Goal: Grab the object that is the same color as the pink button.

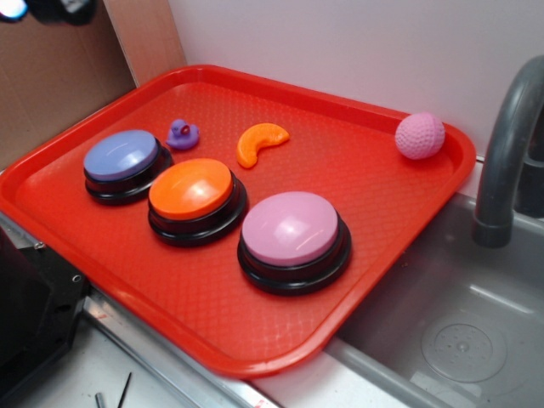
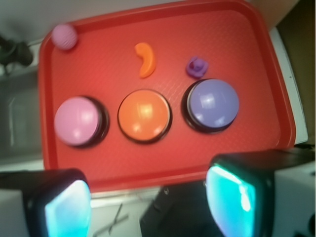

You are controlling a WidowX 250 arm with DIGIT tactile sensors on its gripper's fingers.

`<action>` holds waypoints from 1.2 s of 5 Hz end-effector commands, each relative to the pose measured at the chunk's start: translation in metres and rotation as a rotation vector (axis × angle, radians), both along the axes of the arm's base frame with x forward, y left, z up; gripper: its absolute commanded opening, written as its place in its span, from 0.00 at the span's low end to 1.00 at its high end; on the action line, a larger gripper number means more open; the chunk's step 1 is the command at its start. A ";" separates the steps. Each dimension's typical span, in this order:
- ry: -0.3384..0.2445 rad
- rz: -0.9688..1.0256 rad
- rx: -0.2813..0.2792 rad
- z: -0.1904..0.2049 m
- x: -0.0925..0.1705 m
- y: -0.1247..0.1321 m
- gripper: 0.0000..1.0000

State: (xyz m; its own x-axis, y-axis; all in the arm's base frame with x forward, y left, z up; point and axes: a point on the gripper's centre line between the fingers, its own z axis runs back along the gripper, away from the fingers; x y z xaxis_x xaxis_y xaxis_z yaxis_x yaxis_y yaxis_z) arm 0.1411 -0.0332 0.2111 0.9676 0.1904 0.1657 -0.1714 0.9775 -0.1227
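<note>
A small pink ball (image 1: 420, 135) with a knitted-looking surface rests in the far right corner of the red tray (image 1: 102, 238); in the wrist view the ball (image 2: 64, 36) is at the tray's (image 2: 163, 29) top left corner. The pink button (image 1: 291, 229) stands nearest the tray's front edge, and in the wrist view the pink button (image 2: 77, 121) is the leftmost of three. My gripper (image 2: 148, 205) is open, high above the near tray edge, with nothing between its teal pads (image 2: 231, 197). The gripper shows in part at the top left corner of the exterior view.
An orange button (image 1: 192, 190) and a blue-purple button (image 1: 121, 156) stand in a row with the pink one. A purple toy duck (image 1: 182, 133) and an orange crescent (image 1: 261, 142) lie behind them. A grey sink (image 1: 459, 331) and faucet (image 1: 507, 153) are to the right.
</note>
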 end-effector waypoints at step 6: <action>-0.332 0.206 -0.044 -0.125 0.176 -0.098 1.00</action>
State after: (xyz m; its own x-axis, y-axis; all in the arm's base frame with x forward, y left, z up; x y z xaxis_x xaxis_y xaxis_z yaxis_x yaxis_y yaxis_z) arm 0.3038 -0.1293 0.0640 0.8263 0.3709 0.4239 -0.3155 0.9282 -0.1971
